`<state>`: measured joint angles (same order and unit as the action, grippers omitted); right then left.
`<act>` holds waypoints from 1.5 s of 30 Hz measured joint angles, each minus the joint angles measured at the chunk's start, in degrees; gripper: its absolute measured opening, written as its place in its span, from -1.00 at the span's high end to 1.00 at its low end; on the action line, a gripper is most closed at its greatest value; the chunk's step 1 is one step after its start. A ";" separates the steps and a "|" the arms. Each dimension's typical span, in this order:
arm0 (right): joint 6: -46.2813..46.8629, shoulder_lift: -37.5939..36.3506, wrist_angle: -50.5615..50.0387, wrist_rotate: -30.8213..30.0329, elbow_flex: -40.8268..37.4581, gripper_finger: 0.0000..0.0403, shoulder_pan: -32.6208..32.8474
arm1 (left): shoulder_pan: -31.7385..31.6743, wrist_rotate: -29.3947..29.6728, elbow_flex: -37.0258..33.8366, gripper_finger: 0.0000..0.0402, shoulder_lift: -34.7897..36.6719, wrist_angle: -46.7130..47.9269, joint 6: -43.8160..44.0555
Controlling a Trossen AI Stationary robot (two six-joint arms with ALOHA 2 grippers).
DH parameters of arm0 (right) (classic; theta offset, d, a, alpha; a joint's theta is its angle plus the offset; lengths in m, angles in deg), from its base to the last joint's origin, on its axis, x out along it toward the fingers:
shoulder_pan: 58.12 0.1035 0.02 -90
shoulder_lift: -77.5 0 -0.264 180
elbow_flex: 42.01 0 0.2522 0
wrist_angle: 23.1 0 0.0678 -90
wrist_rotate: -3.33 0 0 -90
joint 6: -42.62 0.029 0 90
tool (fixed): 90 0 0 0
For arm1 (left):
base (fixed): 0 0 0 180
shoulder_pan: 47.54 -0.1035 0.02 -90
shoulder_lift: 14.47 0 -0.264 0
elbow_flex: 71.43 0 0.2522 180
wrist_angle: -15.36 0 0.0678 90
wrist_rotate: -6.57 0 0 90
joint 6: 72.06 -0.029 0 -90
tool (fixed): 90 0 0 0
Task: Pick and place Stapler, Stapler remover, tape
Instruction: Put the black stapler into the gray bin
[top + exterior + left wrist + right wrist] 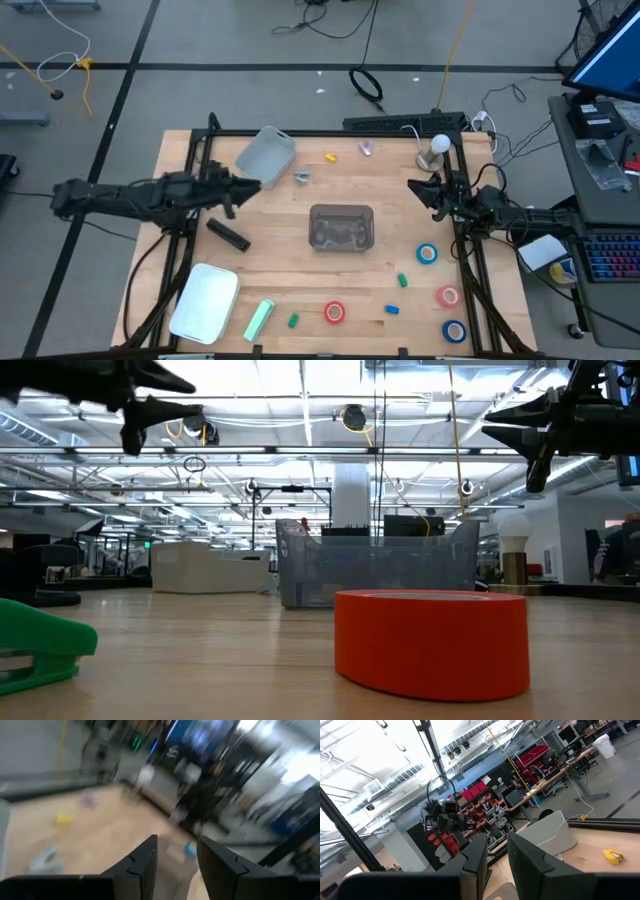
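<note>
Stapler lies at the tabletop's near edge beside the white lid: rigid, light plastic, likely slick, so I'd pinch it across its narrow middle. My left hand hovers empty, fingers apart (right hand also empty, gap narrow). Clear bin at centre looks empty; grey tub is tilted.

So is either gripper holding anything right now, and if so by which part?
Nothing is held. The left gripper and right gripper both hang above the table with only air between their fingers.
</note>
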<state>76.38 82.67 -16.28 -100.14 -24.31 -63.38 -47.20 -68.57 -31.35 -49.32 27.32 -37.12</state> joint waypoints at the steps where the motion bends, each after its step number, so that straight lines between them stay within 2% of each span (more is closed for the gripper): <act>1: 0.01 0.00 -0.09 -0.01 0.00 0.65 0.00 | 0.00 -0.56 3.56 0.32 -2.95 4.49 0.85; 5: 0.00 -0.02 -0.52 0.02 0.00 0.65 0.00 | 0.02 -4.40 18.33 0.32 -14.96 22.71 5.72; 8: 0.01 0.00 -0.78 0.02 0.00 0.65 0.00 | 0.01 -8.24 25.43 0.32 -21.49 26.51 7.82; 12: -0.38 -0.01 -0.76 0.02 0.00 0.65 0.00 | 0.11 -11.61 29.36 0.32 -27.35 18.20 7.33; 17: -0.42 -0.01 -0.77 0.01 0.00 0.65 0.00 | 0.22 -15.37 29.72 0.32 -31.91 0.75 6.71; 19: -0.42 -0.02 -0.79 0.02 0.00 0.65 0.00 | -0.10 -18.92 29.70 0.32 -32.68 0.40 9.72; 22: -0.42 -0.02 -1.09 0.02 0.00 0.65 -0.02 | 0.25 -18.35 29.69 0.32 -32.99 8.53 18.38; 28: -0.44 0.00 -3.49 0.03 0.00 0.65 0.00 | 2.77 -6.06 29.61 0.32 -32.90 36.01 42.32; 34: -0.42 -0.02 -4.27 0.02 0.00 0.65 -0.01 | 5.25 -4.43 29.61 0.32 -32.90 54.36 52.77; 38: -0.44 -0.02 -4.33 0.04 0.00 0.65 -0.02 | 6.56 -4.29 29.61 0.32 -32.87 63.56 50.73; 41: -0.42 0.00 -4.65 0.02 0.00 0.65 -0.02 | 7.54 -4.55 29.61 0.32 -32.87 67.90 41.55; 45: -0.44 -0.02 -4.79 0.02 0.00 0.65 -0.01 | 7.80 -7.90 29.61 0.32 -32.87 69.75 26.70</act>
<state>75.94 82.64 -21.07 -100.12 -24.31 -63.39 -39.39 -76.47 -1.75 -82.19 97.07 -10.42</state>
